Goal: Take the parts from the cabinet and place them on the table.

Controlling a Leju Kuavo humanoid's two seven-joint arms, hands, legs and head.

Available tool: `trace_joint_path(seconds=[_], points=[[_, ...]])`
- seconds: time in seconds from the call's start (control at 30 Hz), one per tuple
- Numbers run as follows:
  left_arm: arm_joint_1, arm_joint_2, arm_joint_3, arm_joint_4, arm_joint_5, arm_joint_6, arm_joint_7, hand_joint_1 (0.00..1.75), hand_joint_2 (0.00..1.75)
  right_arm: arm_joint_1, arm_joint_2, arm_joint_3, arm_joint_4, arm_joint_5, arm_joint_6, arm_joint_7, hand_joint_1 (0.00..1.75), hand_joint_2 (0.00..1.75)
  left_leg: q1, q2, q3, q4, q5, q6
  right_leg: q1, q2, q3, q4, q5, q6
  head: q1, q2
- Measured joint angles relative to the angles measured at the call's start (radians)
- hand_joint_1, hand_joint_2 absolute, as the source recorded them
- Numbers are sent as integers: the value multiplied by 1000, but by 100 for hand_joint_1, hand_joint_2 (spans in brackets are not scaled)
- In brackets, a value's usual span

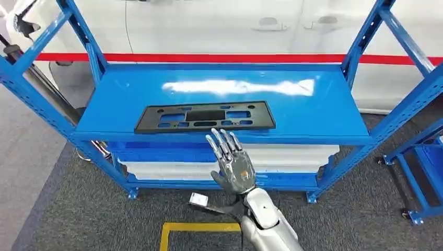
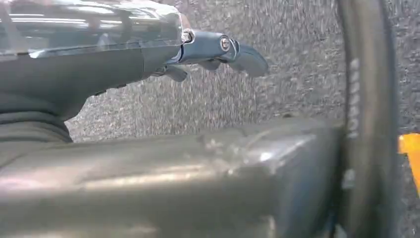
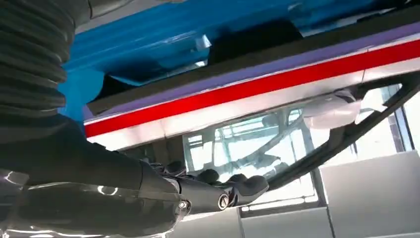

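A flat, matte black rectangular part (image 1: 205,117) with several cut-out slots lies on the glossy blue metal cabinet (image 1: 313,112) shelf near its front edge, while the right hand (image 1: 233,162) hovers just before it, fingers extended and spread, holding nothing; left hand (image 2: 218,52) fingers loosely extended above grey carpet.

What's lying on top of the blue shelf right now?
One flat black part with cut-out holes lies on the blue shelf, near its front edge. The right hand is raised in front of that edge, holding nothing. The lower shelf's contents are mostly covered.
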Motion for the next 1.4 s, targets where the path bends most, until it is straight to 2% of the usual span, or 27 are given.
trace_joint_path(seconds=[0.03,0.07,0.1,0.17,0.2,0.23,0.27,0.4,0.43,0.53,0.57,0.6,0.63,0.7,0.77,0.83,0.9,0.93,0.97,1.03,1.07,1.1,1.13,1.2,1.27,1.37,1.4], points=[[2,1,0,0,0,0,0,0,0,2,0,0,0,0,0,0,0,175,1,0,-33,61,-18,-4,1,0,0,1,-1,-1,0,0],[5,1,0,0,0,0,0,0,0,3,0,0,0,0,0,0,0,175,2,0,-49,85,-13,-6,1,0,1,1,-2,-1,0,0],[6,1,0,0,0,0,0,0,0,4,0,0,0,0,0,0,0,175,3,0,-39,58,17,-8,1,2,3,3,-5,1,0,0],[4,3,0,0,0,0,0,0,0,3,0,-1,0,0,0,0,0,175,7,2,31,-98,112,-10,-1,3,8,11,-14,7,0,0],[4,3,0,0,0,0,0,0,0,3,0,-1,0,0,0,-1,0,175,9,2,70,-184,144,-8,0,3,9,17,-21,13,0,0],[1,4,0,0,0,0,1,0,0,2,0,-2,0,-1,0,-3,0,175,0,1,82,-204,121,-3,7,4,5,24,-25,20,0,0],[1,4,0,0,-2,0,1,0,0,2,0,-2,0,-2,0,-5,0,175,1,-1,82,-204,125,13,7,4,2,25,-24,24,0,0],[5,3,0,0,-8,-3,3,0,0,-1,2,-3,-2,-7,-1,-15,0,175,6,0,85,-214,128,39,3,3,3,34,-35,41,0,0],[3,3,0,0,-9,-3,3,0,0,-4,3,-4,-3,-9,-1,-16,0,175,6,0,87,-214,126,47,3,3,-13,70,-58,44,0,0],[2,3,0,0,-10,-3,3,0,0,-5,3,-5,-1,-10,-1,-17,0,175,3,1,88,-214,121,58,0,3,-136,294,-147,50,0,0],[3,3,0,0,-11,-3,3,0,0,-3,3,-5,1,-10,-1,-17,0,175,3,1,90,-214,117,57,-1,3,-161,326,-144,50,0,0],[4,3,0,0,-13,-3,3,0,0,-2,3,-5,3,-9,-1,-16,0,175,3,0,94,-214,115,57,0,3,-161,311,-118,49,0,0],[4,3,0,0,-14,-3,3,0,0,-3,3,-5,5,-9,-1,-16,0,175,3,-1,100,-214,110,55,0,3,-141,258,-75,46,0,0],[3,3,0,0,-17,-3,3,0,0,-4,3,-5,6,-8,-1,-15,0,175,3,-3,118,-214,99,49,1,2,-60,84,24,33,0,0],[1,3,0,0,-19,-3,3,0,0,-7,6,-8,6,1,-1,-28,0,175,-3,-3,119,-212,88,34,10,2,-35,29,2,26,0,0],[1,2,1,0,-20,-4,5,0,0,-5,10,-16,11,3,-1,-33,0,175,-1,-1,123,-223,86,24,13,5,-35,30,-4,19,0,0],[-2,1,0,0,-21,-5,8,0,0,-9,14,-19,16,3,-1,-32,0,175,2,0,136,-221,78,14,1,6,-12,8,-3,10,0,0],[-3,1,0,0,-22,-5,8,0,0,-12,15,-20,18,3,-1,-31,0,175,2,1,126,-188,68,10,1,5,2,3,-8,3,0,0],[-3,1,1,0,-22,-5,9,0,0,-16,18,-21,21,2,-1,-29,0,175,2,1,90,-122,41,8,1,3,9,2,-14,-3,0,0],[-1,1,1,0,-24,-5,11,0,0,-17,18,-21,30,1,-1,-22,0,175,2,1,-10,39,-9,0,3,3,24,3,-28,-6,0,0],[3,0,1,0,-24,-5,12,0,0,-16,18,-21,35,1,-1,-19,0,175,2,1,-45,81,-5,-1,3,4,32,3,-36,-6,0,0],[6,-1,1,0,-24,-5,12,0,0,-16,18,-21,40,1,-1,-16,0,175,3,1,-60,78,22,-1,3,6,43,3,-44,-5,0,0],[7,-1,1,0,-25,-5,12,0,0,-16,18,-21,42,1,-1,-12,0,175,3,1,-53,29,72,-1,3,7,57,3,-55,-3,0,0],[6,0,1,0,-32,-5,12,0,0,-19,19,-21,47,0,-1,0,0,175,3,1,6,-144,194,5,3,7,91,3,-80,4,0,0],[7,-1,1,2,-35,-8,12,0,0,-27,18,-20,56,0,-1,15,0,175,-9,2,30,-193,182,16,8,9,92,7,-96,17,0,0],[6,-1,1,2,-38,-10,12,0,0,-33,17,-18,63,0,-2,22,0,175,-7,1,40,-210,156,39,10,8,95,8,-89,31,0,0],[6,-1,1,2,-38,-10,12,0,0,-36,17,-18,64,0,-2,22,0,175,0,0,56,-220,155,44,9,7,85,32,-87,35,-1,0]])
